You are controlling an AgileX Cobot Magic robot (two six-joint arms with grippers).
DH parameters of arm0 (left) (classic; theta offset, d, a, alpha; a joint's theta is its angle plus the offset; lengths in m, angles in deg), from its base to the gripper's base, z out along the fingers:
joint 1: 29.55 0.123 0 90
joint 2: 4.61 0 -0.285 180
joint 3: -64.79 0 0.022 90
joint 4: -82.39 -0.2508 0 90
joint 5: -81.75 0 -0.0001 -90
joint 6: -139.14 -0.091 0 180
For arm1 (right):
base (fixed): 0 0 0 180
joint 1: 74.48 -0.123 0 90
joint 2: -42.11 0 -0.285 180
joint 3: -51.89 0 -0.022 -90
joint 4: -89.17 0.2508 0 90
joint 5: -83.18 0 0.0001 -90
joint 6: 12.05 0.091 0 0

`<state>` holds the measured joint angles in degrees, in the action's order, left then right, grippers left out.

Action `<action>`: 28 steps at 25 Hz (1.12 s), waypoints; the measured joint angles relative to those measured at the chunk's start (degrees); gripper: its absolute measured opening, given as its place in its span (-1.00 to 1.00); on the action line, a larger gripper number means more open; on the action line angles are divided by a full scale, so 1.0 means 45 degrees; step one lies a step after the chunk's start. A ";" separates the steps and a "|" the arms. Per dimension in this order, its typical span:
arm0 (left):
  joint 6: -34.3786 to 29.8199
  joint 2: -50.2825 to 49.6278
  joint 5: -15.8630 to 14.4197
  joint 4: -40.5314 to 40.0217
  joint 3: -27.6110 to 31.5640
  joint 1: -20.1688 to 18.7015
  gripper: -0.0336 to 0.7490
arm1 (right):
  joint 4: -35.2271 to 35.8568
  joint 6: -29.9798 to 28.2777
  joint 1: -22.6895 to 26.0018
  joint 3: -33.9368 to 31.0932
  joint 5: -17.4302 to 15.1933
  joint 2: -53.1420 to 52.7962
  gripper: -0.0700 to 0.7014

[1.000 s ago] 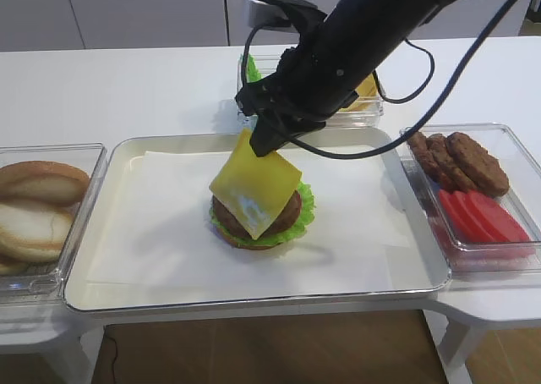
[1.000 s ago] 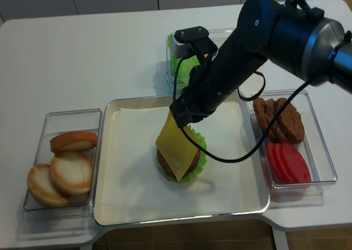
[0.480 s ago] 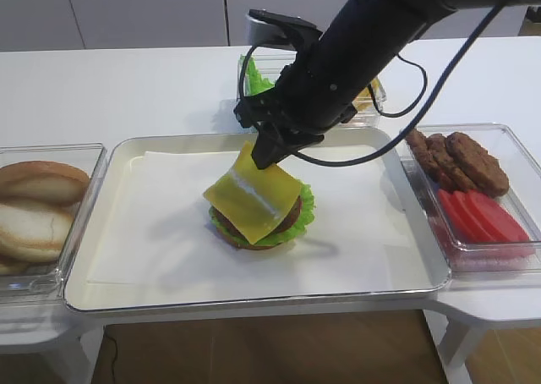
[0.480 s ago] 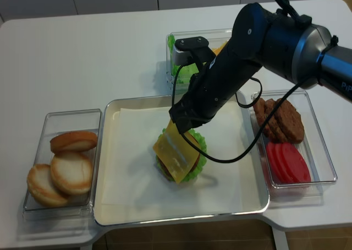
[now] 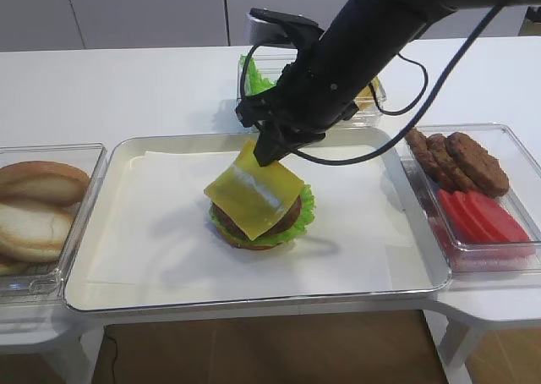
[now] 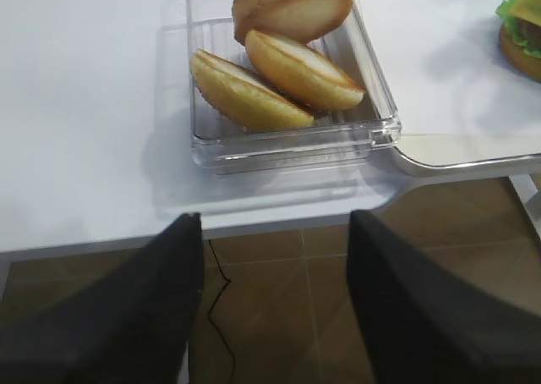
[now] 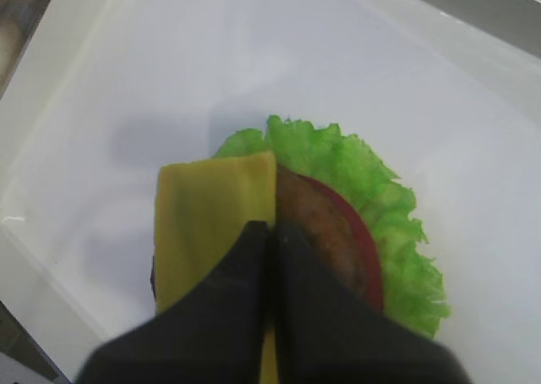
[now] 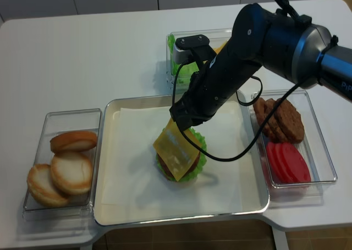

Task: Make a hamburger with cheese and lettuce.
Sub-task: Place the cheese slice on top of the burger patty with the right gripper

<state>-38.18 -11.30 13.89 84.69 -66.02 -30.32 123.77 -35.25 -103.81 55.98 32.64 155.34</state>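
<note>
1. the right pincer is closed tight on the far corner of the cheese; in the right wrist view you see its two dark fingers pressed together over the yellow slice.
2. the cheese is tilted: its far corner is lifted in the pincer, and its near part lies on the brown patty of the hamburger.
3. the hamburger sits on white paper near the middle of the tray, which lies along the near edge of the bench.
4. the lettuce shows as a green ruffled fringe around the patty, widest on the side toward the right edge of the tray.
5. the left pincer hangs past the near left edge of the bench, above the floor; you see its two dark fingers standing apart with nothing between them.
6. the bun box touches the left edge of the tray and holds bun halves.
7. the box at the right edge of the tray holds brown patties at its far end and red slices at its near end.
8. the greens box stands just beyond the far edge of the tray, partly hidden behind the right arm.
</note>
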 joint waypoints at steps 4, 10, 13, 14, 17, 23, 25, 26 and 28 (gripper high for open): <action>0.0000 0.0000 0.0000 0.0000 0.0000 0.0000 0.12 | 0.0000 0.0000 0.0000 0.0000 0.0010 0.0087 -0.81; 0.0000 0.0000 0.0000 0.0000 0.0000 0.0000 0.12 | 0.0140 0.0023 0.0000 0.0000 -0.0212 0.0432 -0.81; 0.0000 0.0000 0.0000 0.0000 0.0000 0.0000 0.12 | 0.0226 0.0023 0.0000 0.0000 -0.0181 0.0432 -0.81; 0.0000 0.0000 0.0000 0.0000 0.0000 0.0000 0.12 | 0.0226 0.0023 0.0000 0.0000 -0.0113 0.0432 -0.81; 0.0000 0.0000 0.0000 0.0000 0.0000 0.0000 0.12 | 0.0255 0.0023 0.0000 0.0000 0.0088 0.0432 -0.81; 0.0000 0.0000 0.0000 0.0000 0.0000 0.0000 0.12 | 0.0013 0.0048 0.0000 0.0000 0.0289 0.0432 -0.65; 0.0000 0.0000 0.0000 0.0000 0.0000 0.0000 0.12 | -0.0098 0.0096 0.0000 0.0000 0.0318 0.0432 -0.46; 0.0000 0.0000 0.0000 0.0000 0.0000 0.0000 0.12 | -0.0121 0.0096 0.0000 0.0000 0.0318 0.0432 -0.34; 0.0000 0.0000 0.0000 0.0000 0.0000 0.0000 0.12 | -0.0138 0.0096 0.0000 0.0000 0.0318 0.0432 -0.13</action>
<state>-38.18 -11.30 13.89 84.69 -66.02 -30.32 123.15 -34.82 -103.81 55.98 34.07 157.28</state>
